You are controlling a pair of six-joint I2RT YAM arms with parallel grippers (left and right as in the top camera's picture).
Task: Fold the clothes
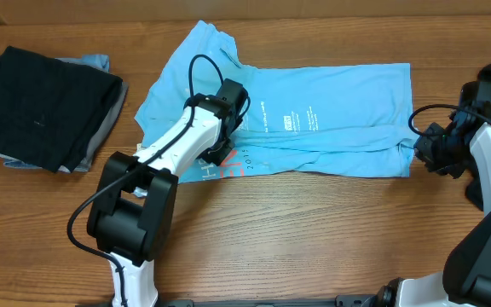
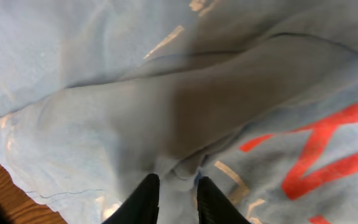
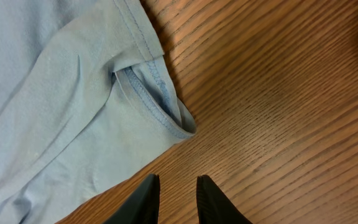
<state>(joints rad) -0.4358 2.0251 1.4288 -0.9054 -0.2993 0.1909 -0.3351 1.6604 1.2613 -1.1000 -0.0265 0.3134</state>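
Just to the left of the light blue T-shirt (image 1: 331, 119), a folded black garment (image 1: 45, 107) lies on a grey garment (image 1: 113, 119) on the desk (image 1: 314, 239). The T-shirt lies spread across the middle of the desk, with one sleeve angled up at its left end. From overhead, the left hand (image 1: 228, 128) sits on the T-shirt's left part, just above the red lettering (image 1: 233, 166), with its fingertips hidden. Only the left wrist view shows that the left hand (image 2: 178, 199) is narrow, with a raised ridge of cloth between its fingers. I cannot tell whether it actually grips the cloth. At the T-shirt's right edge, the right hand (image 1: 429, 147) looks from overhead as if it touches the cloth. The right wrist view shows that the right hand (image 3: 178, 199) is narrow and holding nothing. It is over bare wood just beside the stitched hem (image 3: 160, 99).
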